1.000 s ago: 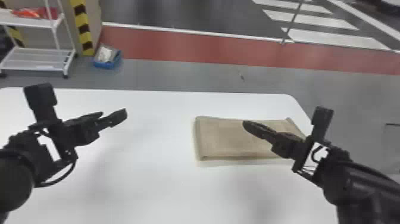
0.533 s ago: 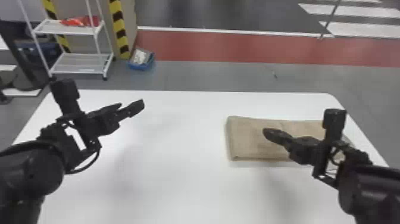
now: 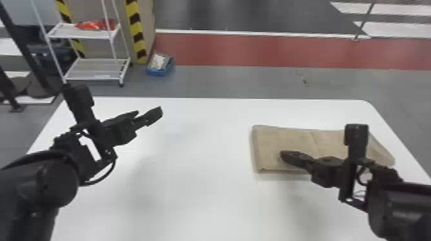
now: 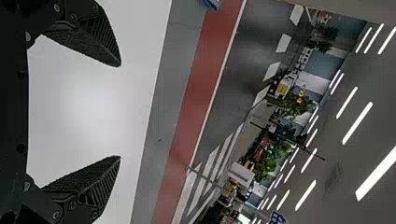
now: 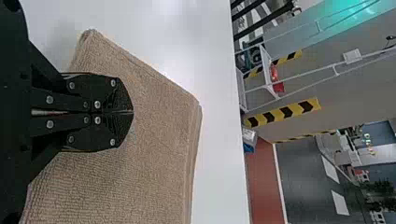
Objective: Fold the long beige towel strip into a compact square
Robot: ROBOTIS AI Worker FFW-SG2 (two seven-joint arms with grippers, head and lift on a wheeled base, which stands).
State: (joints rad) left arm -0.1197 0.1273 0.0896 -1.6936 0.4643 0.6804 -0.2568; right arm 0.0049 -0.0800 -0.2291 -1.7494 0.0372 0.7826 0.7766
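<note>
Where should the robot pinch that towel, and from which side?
Probably the left end of the towel, coming in low from the left, one finger above and one below. The towel lies flat, and that short, straight edge is uncovered; the left gripper, open, is on that side.

The arms are cased in black, looped with cables; tapered black fingers are finely ridged, their bases studded with silvery screws.
</note>
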